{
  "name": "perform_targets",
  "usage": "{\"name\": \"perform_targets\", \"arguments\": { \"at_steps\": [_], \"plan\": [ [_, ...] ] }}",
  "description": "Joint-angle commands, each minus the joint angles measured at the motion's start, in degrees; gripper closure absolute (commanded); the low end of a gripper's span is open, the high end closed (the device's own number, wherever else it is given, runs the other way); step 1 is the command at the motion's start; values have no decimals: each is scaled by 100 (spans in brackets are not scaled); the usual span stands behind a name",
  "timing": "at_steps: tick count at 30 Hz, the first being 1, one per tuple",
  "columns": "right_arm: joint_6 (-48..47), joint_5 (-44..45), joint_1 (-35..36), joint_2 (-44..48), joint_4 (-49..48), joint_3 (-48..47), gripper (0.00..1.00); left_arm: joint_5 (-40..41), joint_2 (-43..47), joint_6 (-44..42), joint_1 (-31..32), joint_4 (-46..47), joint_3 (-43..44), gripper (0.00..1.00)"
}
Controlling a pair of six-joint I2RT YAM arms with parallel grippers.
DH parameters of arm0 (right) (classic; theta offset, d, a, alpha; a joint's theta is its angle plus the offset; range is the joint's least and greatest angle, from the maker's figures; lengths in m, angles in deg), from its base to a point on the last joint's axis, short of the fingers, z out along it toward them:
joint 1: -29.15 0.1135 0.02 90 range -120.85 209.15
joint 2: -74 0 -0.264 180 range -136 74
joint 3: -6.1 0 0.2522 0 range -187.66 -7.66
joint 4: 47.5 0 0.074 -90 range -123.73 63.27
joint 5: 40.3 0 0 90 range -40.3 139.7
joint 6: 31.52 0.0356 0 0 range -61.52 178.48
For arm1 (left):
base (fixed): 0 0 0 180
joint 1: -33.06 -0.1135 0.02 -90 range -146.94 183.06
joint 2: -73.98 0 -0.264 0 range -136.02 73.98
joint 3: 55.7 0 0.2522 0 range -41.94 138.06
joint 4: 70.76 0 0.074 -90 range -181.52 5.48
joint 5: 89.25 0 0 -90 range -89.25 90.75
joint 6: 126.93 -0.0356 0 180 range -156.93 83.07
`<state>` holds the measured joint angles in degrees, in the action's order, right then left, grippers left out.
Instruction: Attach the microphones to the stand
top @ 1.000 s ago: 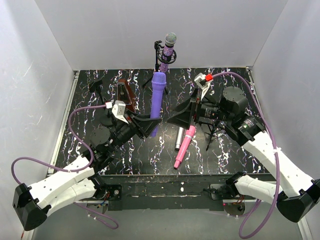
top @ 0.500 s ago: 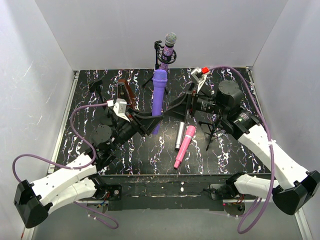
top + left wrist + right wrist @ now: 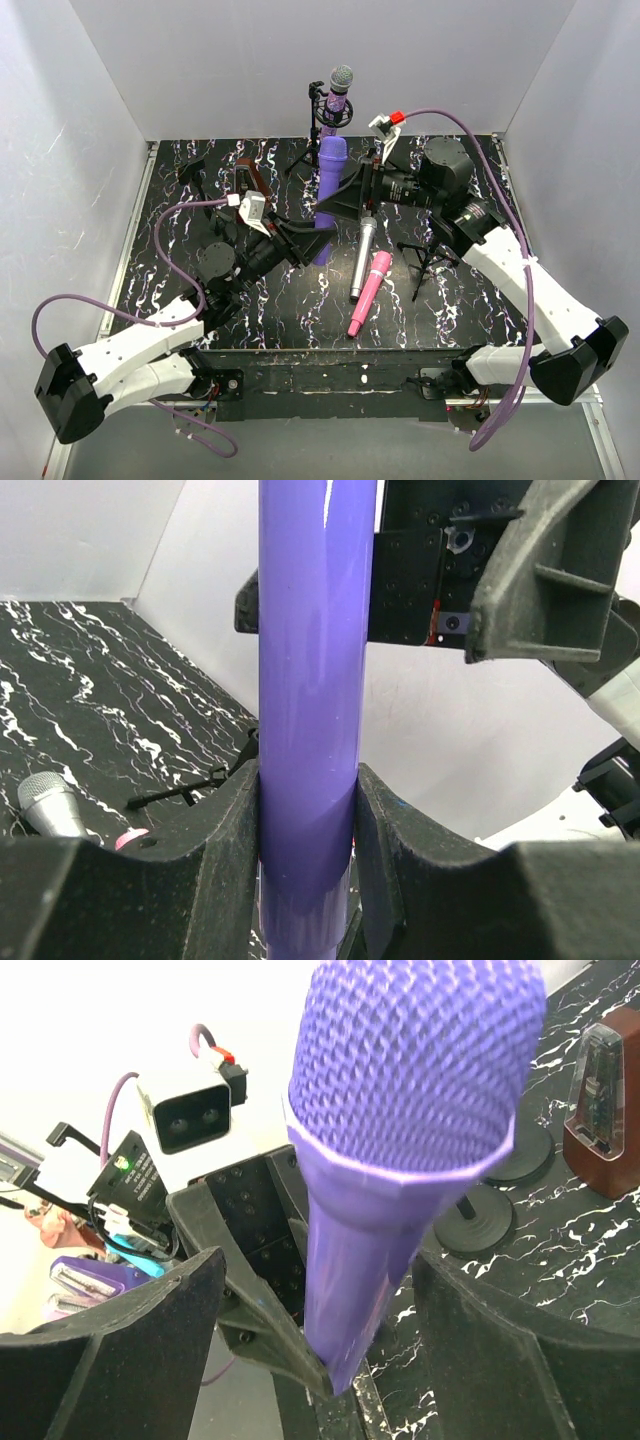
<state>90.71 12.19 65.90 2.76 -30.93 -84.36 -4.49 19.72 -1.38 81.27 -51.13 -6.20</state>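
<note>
My left gripper is shut on the lower body of the smooth violet microphone and holds it upright above the table. My right gripper is open and straddles the same microphone below its mesh head, with a gap on both sides. The glittery purple microphone sits in the clip of the stand at the back. Flat on the table lie the silver-grey microphone and the pink microphone.
A dark red wedge-shaped box stands at the back left. A black tripod stand is on the right, and a round black base sits near the box. White walls close in three sides.
My right gripper has swung left and back until it straddles the violet microphone, and its jaws have narrowed. The left arm has shifted the microphone slightly right, still gripped.
</note>
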Motion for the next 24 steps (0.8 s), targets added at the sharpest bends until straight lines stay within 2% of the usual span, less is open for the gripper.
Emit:
{"name": "perform_targets", "arguments": {
  "at_steps": [1,4,7,8,11,12,13,15,17,19,22,24],
  "plan": [
    [126,95,7,-83,-219,-336,20,-188,-32,84,-4,309,240,100],
    [196,244,7,-109,-219,-319,25,-285,-84,119,5,335,248,100],
    [371,271,7,-127,-158,-310,37,-417,-155,136,-4,283,284,100],
    [415,254,7,-118,-175,-292,45,-434,-172,136,5,256,292,100],
    [503,245,7,-74,-202,-178,88,-487,-181,154,5,186,266,100],
    [504,245,-1,-39,-202,-134,95,-470,-164,154,5,134,257,100],
    [486,236,-10,-4,-219,-90,98,-444,-138,154,5,55,249,93],
    [486,193,-80,66,-219,-11,99,-295,46,145,-4,-287,231,67],
    [434,122,-282,137,-219,15,99,-32,362,-3,5,-961,301,33],
    [302,43,-527,198,-176,-37,99,267,749,-372,-4,-2198,581,4],
    [21,-193,-958,190,262,-344,99,714,953,-1390,-118,-4693,1633,2],
    [-329,-405,-1204,76,727,-695,99,944,681,-1961,-258,-6100,2817,2]
  ]
}}
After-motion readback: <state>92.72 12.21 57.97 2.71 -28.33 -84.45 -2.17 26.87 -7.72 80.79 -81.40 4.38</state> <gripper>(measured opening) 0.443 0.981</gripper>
